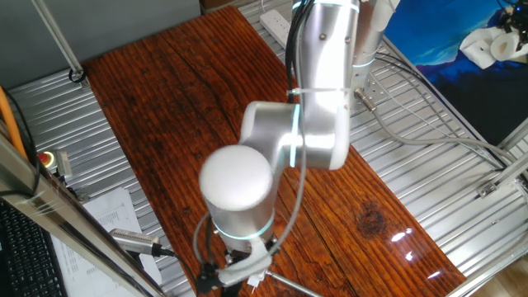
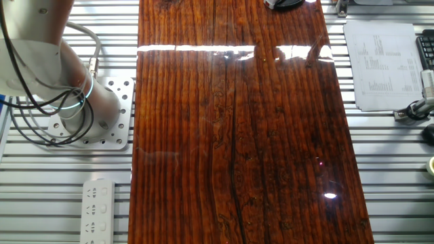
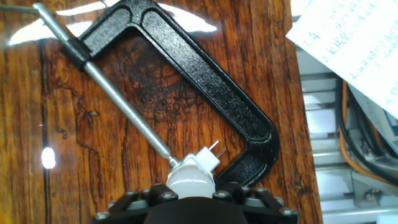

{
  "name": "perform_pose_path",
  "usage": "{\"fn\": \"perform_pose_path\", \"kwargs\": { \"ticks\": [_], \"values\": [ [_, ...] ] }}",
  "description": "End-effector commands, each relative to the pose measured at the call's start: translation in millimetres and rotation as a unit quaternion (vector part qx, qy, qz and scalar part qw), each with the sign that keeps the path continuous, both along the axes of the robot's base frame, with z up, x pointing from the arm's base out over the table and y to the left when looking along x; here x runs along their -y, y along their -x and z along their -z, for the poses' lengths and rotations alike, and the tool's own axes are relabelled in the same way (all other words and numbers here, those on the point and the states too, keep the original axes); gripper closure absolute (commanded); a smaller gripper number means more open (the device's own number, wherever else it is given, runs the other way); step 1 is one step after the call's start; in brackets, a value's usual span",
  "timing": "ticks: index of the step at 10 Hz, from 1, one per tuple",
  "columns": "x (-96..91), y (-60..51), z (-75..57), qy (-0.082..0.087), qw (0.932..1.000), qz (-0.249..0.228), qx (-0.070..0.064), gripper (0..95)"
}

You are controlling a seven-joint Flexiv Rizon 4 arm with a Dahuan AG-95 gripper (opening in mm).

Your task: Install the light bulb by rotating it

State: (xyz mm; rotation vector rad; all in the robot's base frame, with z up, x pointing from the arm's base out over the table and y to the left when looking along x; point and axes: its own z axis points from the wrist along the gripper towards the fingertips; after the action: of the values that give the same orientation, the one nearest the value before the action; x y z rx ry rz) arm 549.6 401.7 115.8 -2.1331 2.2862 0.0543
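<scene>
Gripping stage apparently in hand, rotation possibly under way. In the hand view, light bulb [image 3: 190,182] showing as a white dome at the bottom edge, sitting on a small white socket [image 3: 206,161] held by the black C-clamp [image 3: 205,93] near the edge of the wooden table [image 3: 124,143]. Gripper [image 3: 193,208] sitting right over the bulb, fingers hidden: closed or spread, impossible to tell. Next, judging: confirming a firm pinch, then twisting about the bulb's axis, keeping it straight in the socket.
</scene>
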Motion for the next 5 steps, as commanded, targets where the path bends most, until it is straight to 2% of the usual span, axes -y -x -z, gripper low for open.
{"fn": "perform_pose_path", "kwargs": {
  "ticks": [1,3,5],
  "values": [
    [-0.1,0.0,-1.3,0.017,0.9997,0.017,0.003,0.0],
    [1.5,-1.2,-5.9,0.020,0.9993,0.033,0.004,0.0],
    [7.4,-2.1,-14.8,0.034,0.9984,0.044,0.004,0.0]
  ]
}}
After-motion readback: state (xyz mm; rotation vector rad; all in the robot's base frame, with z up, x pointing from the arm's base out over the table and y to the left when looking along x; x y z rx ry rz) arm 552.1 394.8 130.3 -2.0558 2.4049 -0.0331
